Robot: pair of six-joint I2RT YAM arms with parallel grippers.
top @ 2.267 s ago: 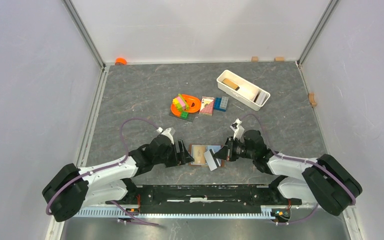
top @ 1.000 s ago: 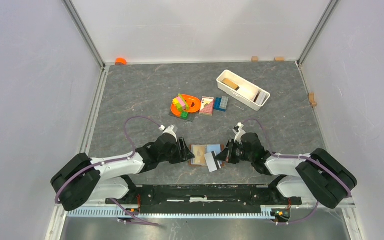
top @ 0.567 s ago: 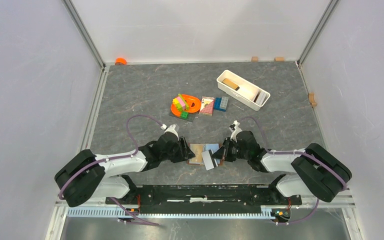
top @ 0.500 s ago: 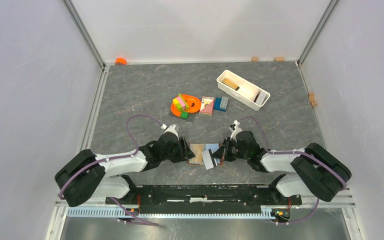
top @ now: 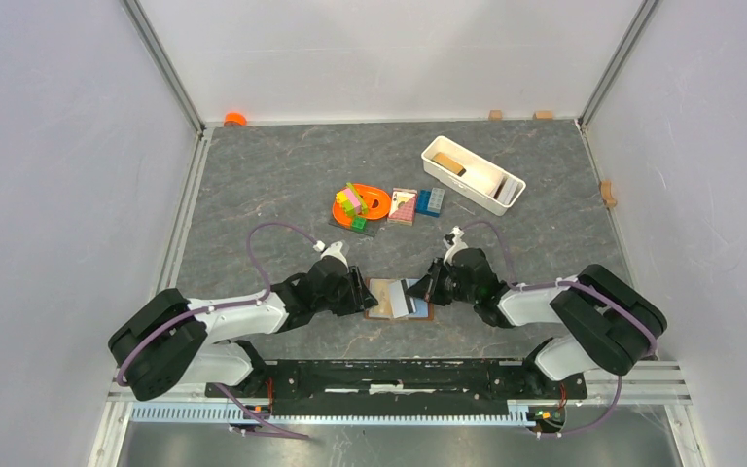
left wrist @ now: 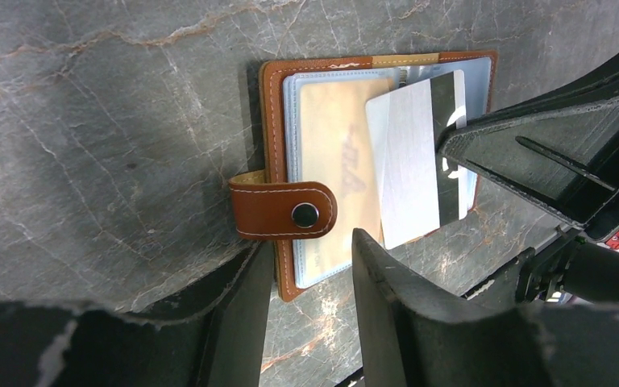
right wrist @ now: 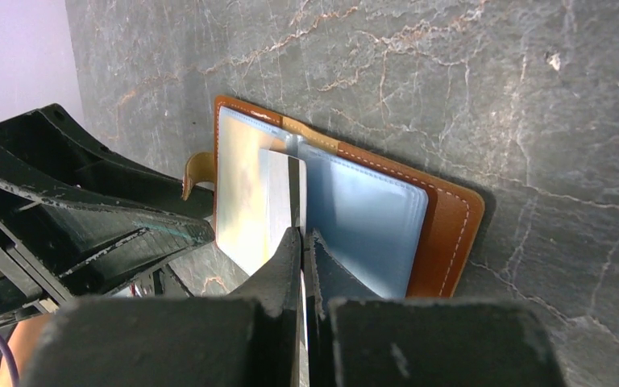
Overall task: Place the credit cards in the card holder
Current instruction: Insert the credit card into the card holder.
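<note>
The card holder (top: 380, 304) lies open on the grey table, brown with a snap strap (left wrist: 284, 210). A tan card (left wrist: 330, 145) sits in its left sleeve and its light blue right sleeve is empty. My right gripper (right wrist: 301, 238) is shut on a pale grey credit card with a dark stripe (left wrist: 407, 161). It holds the card on edge over the holder's middle fold. My left gripper (left wrist: 313, 242) stands open astride the holder's corner below the strap. One finger (left wrist: 246, 306) touches the leather edge.
A white tray (top: 443, 165) stands at the back right. An orange dish with coloured bricks (top: 360, 204), a pink patterned block (top: 403, 205) and blue bricks (top: 431, 201) lie beyond the holder. Small wooden blocks (top: 608, 193) line the walls.
My right gripper has carried the grey card left, from the holder's near right corner to over its middle. My left gripper's jaws have narrowed around the holder's corner.
</note>
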